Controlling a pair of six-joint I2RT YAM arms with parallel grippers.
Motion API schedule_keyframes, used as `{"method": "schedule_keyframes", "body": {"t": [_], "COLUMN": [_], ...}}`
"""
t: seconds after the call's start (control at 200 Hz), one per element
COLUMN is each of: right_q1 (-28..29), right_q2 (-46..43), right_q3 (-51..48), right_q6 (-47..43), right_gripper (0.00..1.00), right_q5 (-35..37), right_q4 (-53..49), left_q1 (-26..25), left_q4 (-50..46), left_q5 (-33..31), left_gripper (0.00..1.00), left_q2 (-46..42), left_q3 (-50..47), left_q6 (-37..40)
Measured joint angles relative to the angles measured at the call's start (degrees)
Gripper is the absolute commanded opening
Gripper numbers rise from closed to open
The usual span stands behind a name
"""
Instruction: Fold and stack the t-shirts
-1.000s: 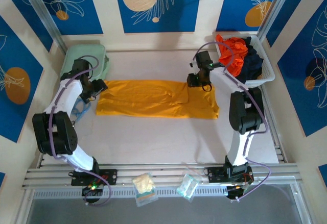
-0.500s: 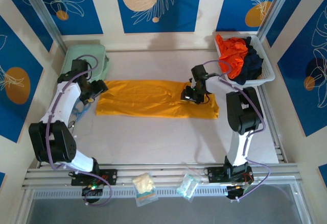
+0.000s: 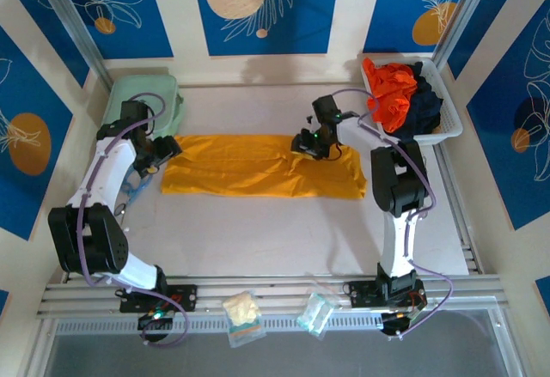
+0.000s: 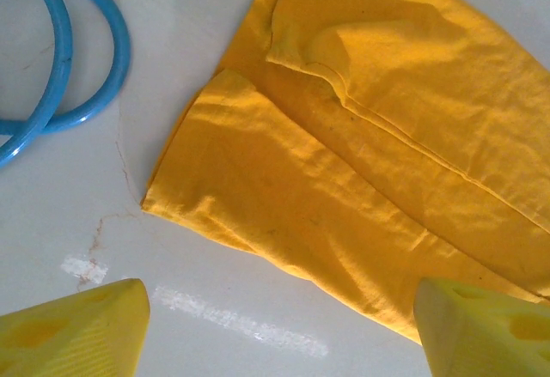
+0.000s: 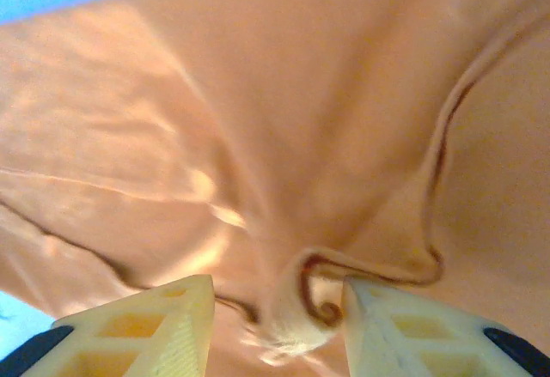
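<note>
A spread t-shirt (image 3: pixel 241 167) lies across the table (image 3: pixel 258 231), a basket (image 3: pixel 451 124) of t-shirts (image 3: pixel 392 94) far right.

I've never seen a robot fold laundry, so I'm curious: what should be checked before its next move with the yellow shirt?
1. Right tool pinching the yellow t-shirt: no.
2. Pinch catches every layer: cannot tell.
3. Left tool open and empty by the shirt's left end: ok.
4. Orange-red t-shirt and navy t-shirt in the basket, out of the way: ok.
5. Blue rings apart from the cloth: ok.

Robot lab cell: white table (image 3: pixel 258 240) boxed by blue floral panels (image 3: pixel 301 16), aluminium frame rails (image 3: pixel 275 289) along near edge.
</note>
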Motion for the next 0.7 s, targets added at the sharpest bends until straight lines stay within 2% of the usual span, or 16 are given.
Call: {"method": "schedule_keyframes", "body": {"t": [0.24, 0.375, 0.465, 0.535, 0.65, 0.695], "right_q1": [0.20, 0.24, 0.24, 0.24, 0.13, 0.07], "right_q2": [8.13, 8.22, 4.94, -0.22, -10.38, -14.23], "right_q3": [14.08, 13.92, 8.87, 2.25, -7.23, -10.27], "right_q6": [2.01, 2.47, 2.45, 2.49, 3.67, 4.35], "right_gripper": [0.43, 0.43, 0.42, 0.41, 0.33, 0.31], "right_q5": [-3.87, -3.85, -2.16, 0.13, 4.20, 5.22], "right_q4": [0.39, 0.13, 1.14, 1.33, 0.24, 0.02], "left_q1": [-0.20, -2.08, -5.31, -8.17, -11.76, -12.48], "left_q4": [-0.17, -1.38, -3.17, -3.93, -4.26, -4.42], "left_q5": [-0.04, -1.14, -2.27, -2.69, -3.43, -3.56], "left_gripper": [0.81, 0.82, 0.78, 0.66, 0.31, 0.21], "left_q2": [0.02, 0.42, 2.62, 5.81, 13.22, 16.90], "left_q3": [0.00, 0.76, 4.57, 9.01, 16.74, 20.02], "left_q6": [0.17, 1.27, 2.80, 3.93, 5.99, 7.02]}}
